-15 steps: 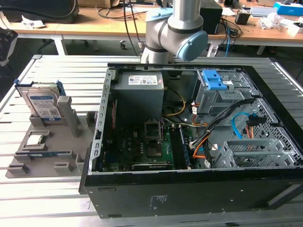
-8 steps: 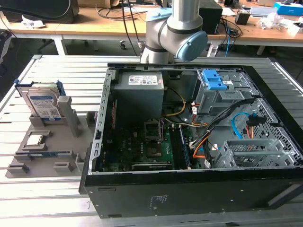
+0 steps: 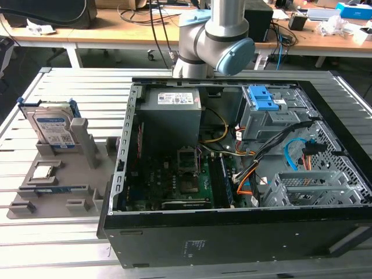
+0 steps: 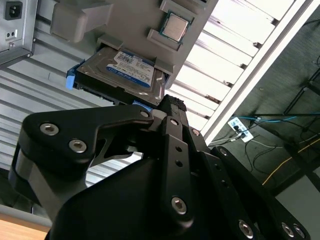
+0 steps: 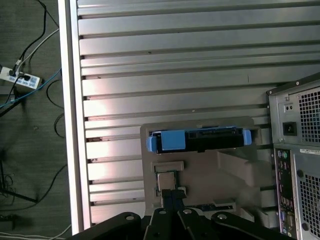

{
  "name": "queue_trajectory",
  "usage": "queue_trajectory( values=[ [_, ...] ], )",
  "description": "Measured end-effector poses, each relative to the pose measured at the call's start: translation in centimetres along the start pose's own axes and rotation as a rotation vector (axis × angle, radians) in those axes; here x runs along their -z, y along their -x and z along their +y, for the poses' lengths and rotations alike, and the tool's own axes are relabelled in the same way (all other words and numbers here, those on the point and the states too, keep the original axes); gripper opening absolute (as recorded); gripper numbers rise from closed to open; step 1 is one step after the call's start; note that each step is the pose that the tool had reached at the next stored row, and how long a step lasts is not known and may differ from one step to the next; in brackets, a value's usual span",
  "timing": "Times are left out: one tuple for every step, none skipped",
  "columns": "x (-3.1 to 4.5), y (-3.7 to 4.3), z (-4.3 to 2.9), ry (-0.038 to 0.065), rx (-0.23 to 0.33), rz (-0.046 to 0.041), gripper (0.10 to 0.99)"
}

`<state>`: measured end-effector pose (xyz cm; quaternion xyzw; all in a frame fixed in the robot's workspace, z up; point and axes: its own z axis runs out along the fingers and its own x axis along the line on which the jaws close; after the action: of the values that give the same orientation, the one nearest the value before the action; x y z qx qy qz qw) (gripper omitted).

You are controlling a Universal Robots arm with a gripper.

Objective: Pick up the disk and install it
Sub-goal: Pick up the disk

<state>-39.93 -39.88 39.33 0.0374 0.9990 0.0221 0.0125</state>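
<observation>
Arm (image 3: 215, 40) raised, wrist bent; pincer (image 5: 172, 191) tips pressed together, empty.

The arm (image 3: 224, 23) is a smooth silver-grey tube with rounded joint housings, one of them closed by a pale blue cap (image 3: 235, 56). Its gripper (image 4: 170, 104) is matte black, built of flat angular links pinned with shiny round screw heads (image 4: 50, 129), ridged at the tip.

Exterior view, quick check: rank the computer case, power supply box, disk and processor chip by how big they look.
1. computer case
2. power supply box
3. disk
4. processor chip
No close calls between them.
</observation>
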Motion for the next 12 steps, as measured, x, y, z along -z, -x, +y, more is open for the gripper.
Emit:
queue_trajectory(
  values=[
    [0.00, -0.01, 0.00, 0.000, 0.000, -0.0001, 0.106],
    [0.00, 0.00, 0.00, 0.000, 0.000, 0.0000, 0.106],
    [0.00, -0.01, 0.00, 0.000, 0.002, 0.0000, 0.106],
    [0.00, -0.01, 0.00, 0.000, 0.013, 0.0006, 0.106],
    [0.00, -0.01, 0.00, 0.001, 0.035, 0.0016, 0.106],
    [-0.01, -0.01, 0.00, 0.002, 0.063, 0.0027, 0.106],
    [0.00, -0.01, 0.00, 0.002, 0.099, 0.0044, 0.106],
    [0.00, -0.01, 0.00, 0.003, 0.121, 0.0054, 0.106],
    [0.00, -0.01, 0.00, 0.003, 0.149, 0.0067, 0.106],
    [0.00, -0.01, 0.00, 0.004, 0.167, 0.0075, 0.106],
    [0.00, -0.01, 0.00, 0.004, 0.184, 0.0083, 0.106],
    [0.00, -0.01, 0.00, 0.005, 0.217, 0.0097, 0.106]
  ],
)
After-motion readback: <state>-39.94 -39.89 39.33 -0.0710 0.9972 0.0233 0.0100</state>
